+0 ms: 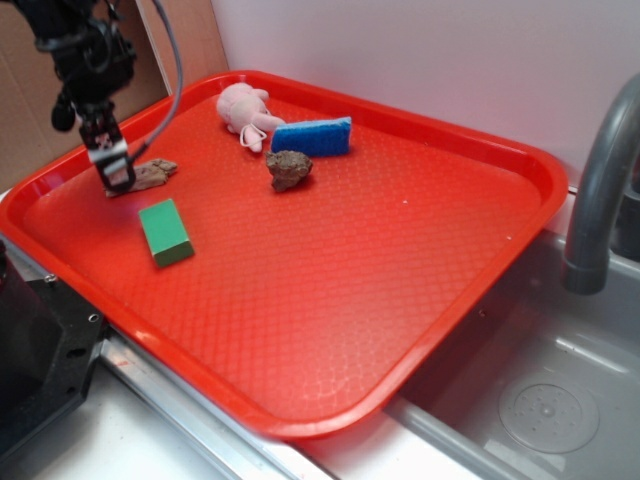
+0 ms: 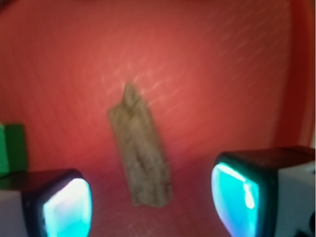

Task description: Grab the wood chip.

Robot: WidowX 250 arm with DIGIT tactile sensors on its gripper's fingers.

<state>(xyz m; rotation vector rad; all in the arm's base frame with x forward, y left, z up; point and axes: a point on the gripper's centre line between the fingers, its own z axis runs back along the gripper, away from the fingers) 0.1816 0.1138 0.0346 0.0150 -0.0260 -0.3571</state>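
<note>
Wrist view gives me the clearest read: the wood chip lies flat on the red tray, a grey-brown sliver with one pointed end away from the camera and a broader ragged end toward it. My gripper has its jaws spread wide, one finger on each side of the chip's near end, and I see red tray between each pad and the wood, so nothing is pinched. I can't tell from this view how far above the tray the fingertips sit. A corner of the green block shows past the chip on the left side of that picture.

From the exterior camera I see the gripper down over the chip, near the tray's rim. The green block lies near the chip, toward the camera. The brown rock sits to the chip's right in this view, apart from it, and beyond the rock are the blue sponge and the pink plush toy, touching or almost touching each other. Further right of the tray stands a grey faucet over a sink.
</note>
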